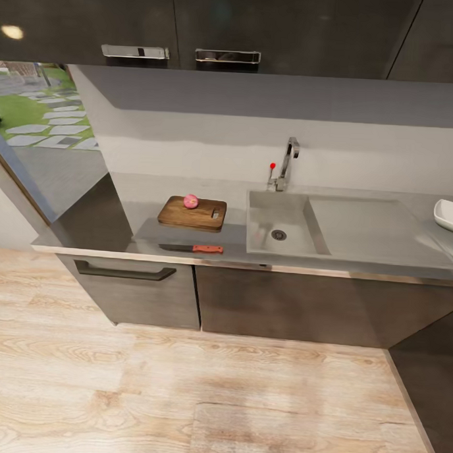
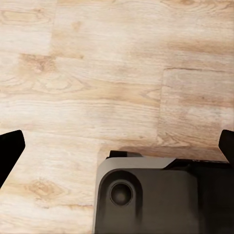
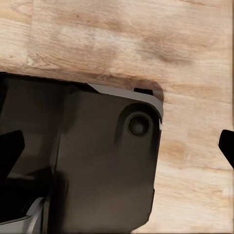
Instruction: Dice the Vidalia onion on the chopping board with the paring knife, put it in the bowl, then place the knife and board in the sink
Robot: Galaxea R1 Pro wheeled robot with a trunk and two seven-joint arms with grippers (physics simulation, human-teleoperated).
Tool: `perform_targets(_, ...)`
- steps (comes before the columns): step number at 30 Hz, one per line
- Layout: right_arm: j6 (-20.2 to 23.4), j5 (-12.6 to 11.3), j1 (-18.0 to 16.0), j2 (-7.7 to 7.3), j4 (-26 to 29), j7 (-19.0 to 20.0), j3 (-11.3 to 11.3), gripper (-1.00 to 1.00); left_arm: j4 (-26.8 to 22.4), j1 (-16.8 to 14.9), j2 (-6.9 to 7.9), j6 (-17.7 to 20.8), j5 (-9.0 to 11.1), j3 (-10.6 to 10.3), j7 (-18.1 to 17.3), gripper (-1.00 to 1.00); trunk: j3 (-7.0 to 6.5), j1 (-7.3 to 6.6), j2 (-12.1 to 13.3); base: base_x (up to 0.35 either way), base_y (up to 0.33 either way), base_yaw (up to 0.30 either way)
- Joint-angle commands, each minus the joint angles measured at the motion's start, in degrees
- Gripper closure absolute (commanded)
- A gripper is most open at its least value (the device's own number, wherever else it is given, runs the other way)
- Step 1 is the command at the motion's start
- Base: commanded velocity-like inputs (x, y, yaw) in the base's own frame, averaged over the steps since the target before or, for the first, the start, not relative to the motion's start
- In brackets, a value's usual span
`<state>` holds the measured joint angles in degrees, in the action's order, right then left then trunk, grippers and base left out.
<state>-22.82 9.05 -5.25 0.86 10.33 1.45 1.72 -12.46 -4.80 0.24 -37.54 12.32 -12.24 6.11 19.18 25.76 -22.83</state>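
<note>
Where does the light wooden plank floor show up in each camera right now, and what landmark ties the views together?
Head view: light wooden plank floor fills the lower half, below the dark grey cabinets.
Left wrist view: it lies behind the robot's dark base.
Right wrist view: it lies beyond the same base.
Shared landmark: the floor's wood grain.

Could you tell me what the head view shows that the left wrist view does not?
Head view: the countertop with the Vidalia onion sitting on the chopping board, the paring knife lying in front of the board, the sink and the bowl. Left wrist view: the left gripper, fingers wide apart, above the robot's dark base. Both show the wooden floor.
</note>
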Motion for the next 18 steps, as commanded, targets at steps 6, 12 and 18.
perform_targets(6, 0.1, 0.3, 0.0, -0.10, 0.1, 0.3, 0.2, -1.00, 0.1, 0.0, -0.01, -0.2, 0.2, -0.5, 0.5, -1.00, 0.09, 0.03, -0.1, 0.000, 0.000, 0.000)
perform_targets(12, 0.1, 0.3, 0.0, -0.22, 0.2, 0.2, 0.2, -1.00, 0.1, 0.0, -0.06, -0.2, 0.2, -0.5, 0.5, -1.00, 0.09, 0.03, -0.1, 0.000, 0.000, 0.000)
perform_targets(18, -2.1, 0.0, 0.0, -0.40, 3.0, 0.1, 0.5, -1.00, 0.1, 0.0, -0.06, -0.1, 0.2, -0.5, 0.5, -1.00, 0.07, 0.03, -0.1, 0.000, 0.000, -0.020)
